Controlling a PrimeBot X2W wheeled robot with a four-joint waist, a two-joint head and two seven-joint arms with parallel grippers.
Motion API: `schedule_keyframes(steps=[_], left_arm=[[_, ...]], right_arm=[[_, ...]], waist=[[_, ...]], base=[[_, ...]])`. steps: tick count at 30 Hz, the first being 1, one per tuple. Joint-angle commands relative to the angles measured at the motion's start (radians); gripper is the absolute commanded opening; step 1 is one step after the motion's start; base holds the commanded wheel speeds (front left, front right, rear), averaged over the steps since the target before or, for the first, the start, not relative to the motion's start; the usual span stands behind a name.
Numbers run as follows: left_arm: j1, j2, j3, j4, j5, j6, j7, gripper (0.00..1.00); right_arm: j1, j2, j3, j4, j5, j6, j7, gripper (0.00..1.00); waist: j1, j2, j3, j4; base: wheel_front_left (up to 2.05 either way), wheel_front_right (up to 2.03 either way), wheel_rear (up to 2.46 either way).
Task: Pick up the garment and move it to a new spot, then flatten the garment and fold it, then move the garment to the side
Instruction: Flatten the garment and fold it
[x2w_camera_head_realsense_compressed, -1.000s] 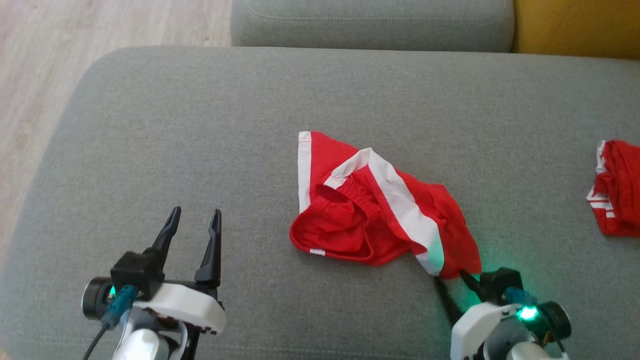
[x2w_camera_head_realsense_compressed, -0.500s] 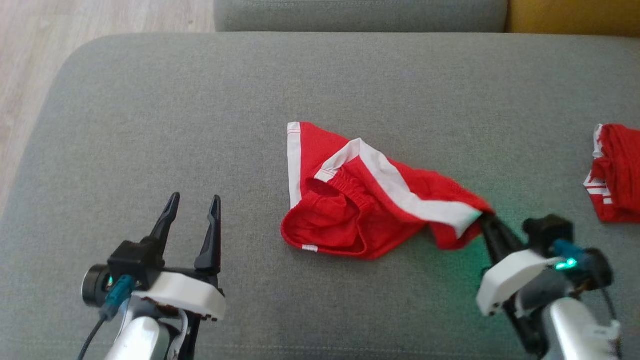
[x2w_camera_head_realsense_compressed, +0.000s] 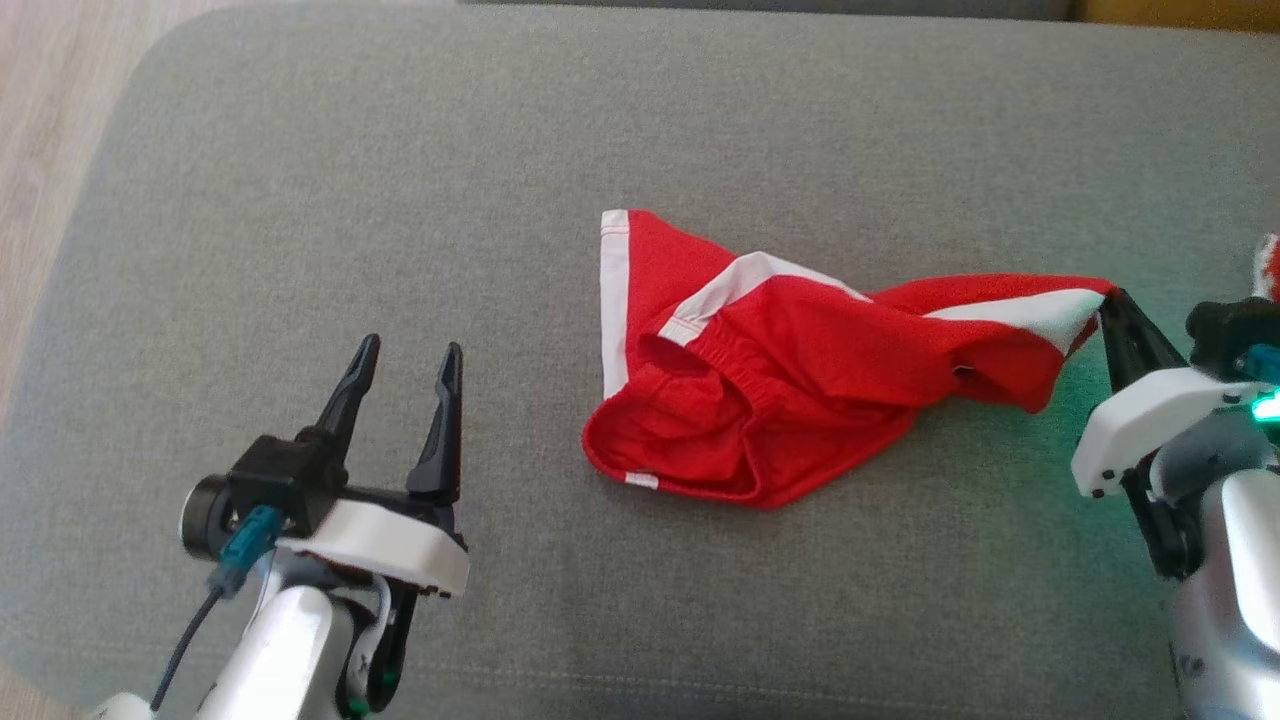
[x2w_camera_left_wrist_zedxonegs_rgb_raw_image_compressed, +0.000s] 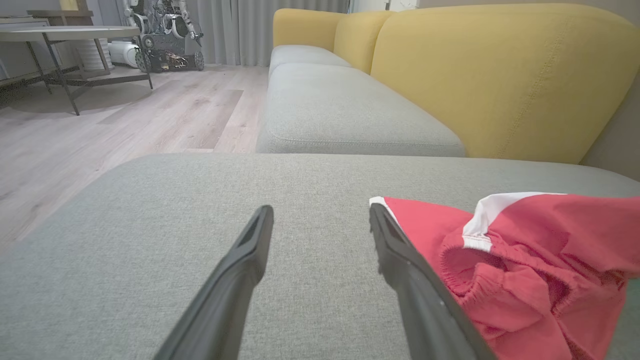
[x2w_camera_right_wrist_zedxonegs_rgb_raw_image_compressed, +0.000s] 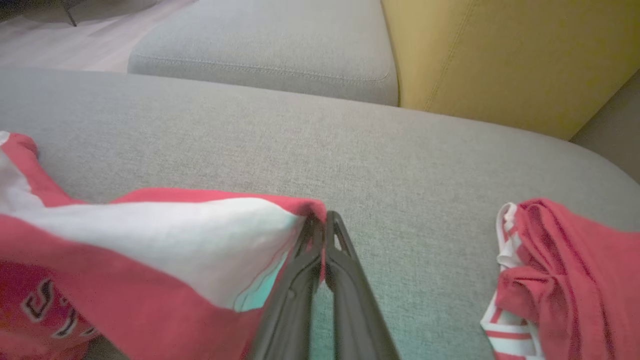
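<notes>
Head view: we see the garment mid-cushion, one corner lifted off it by the right gripper, whose jaws are pinched on the cloth. The left gripper is spread wide and empty, left of the garment. Left wrist view adds a yellow backrest and floor; right wrist view adds lettering on the garment and a second red cloth lying apart.
</notes>
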Motion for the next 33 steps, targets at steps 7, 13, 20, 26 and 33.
schedule_keyframes(steps=[7,13,20,26,33], left_arm=[[-0.067,-0.003,0.036,-0.012,0.013,-0.01,-0.013,1.0],[-0.061,0.0,0.045,-0.005,0.02,-0.012,-0.013,1.0],[-0.022,0.009,0.058,-0.005,0.022,-0.006,-0.013,1.0],[0.029,0.022,0.076,-0.013,0.018,0.012,-0.013,1.0],[0.07,0.037,0.079,-0.037,0.018,0.032,-0.001,1.0]], right_arm=[[-0.115,-0.027,0.016,0.194,-0.011,-0.001,-0.084,0.02],[-0.145,-0.013,0.02,0.306,-0.008,-0.001,-0.16,1.0],[-0.06,0.007,-0.043,0.257,0.004,-0.001,-0.201,1.0],[0.057,0.058,-0.089,0.064,0.014,-0.001,-0.199,1.0],[0.157,0.111,-0.053,-0.213,0.032,-0.001,-0.155,1.0]], waist=[[0.0,0.0,0.032,0.013],[0.0,0.0,0.017,-0.011],[0.0,0.0,-0.03,-0.047],[0.0,0.0,-0.075,-0.075],[0.0,0.0,-0.121,-0.087]], base=[[0.0,0.0,0.0],[0.0,0.0,0.0],[0.0,0.0,0.0],[0.0,0.0,0.0],[0.0,0.0,0.0]])
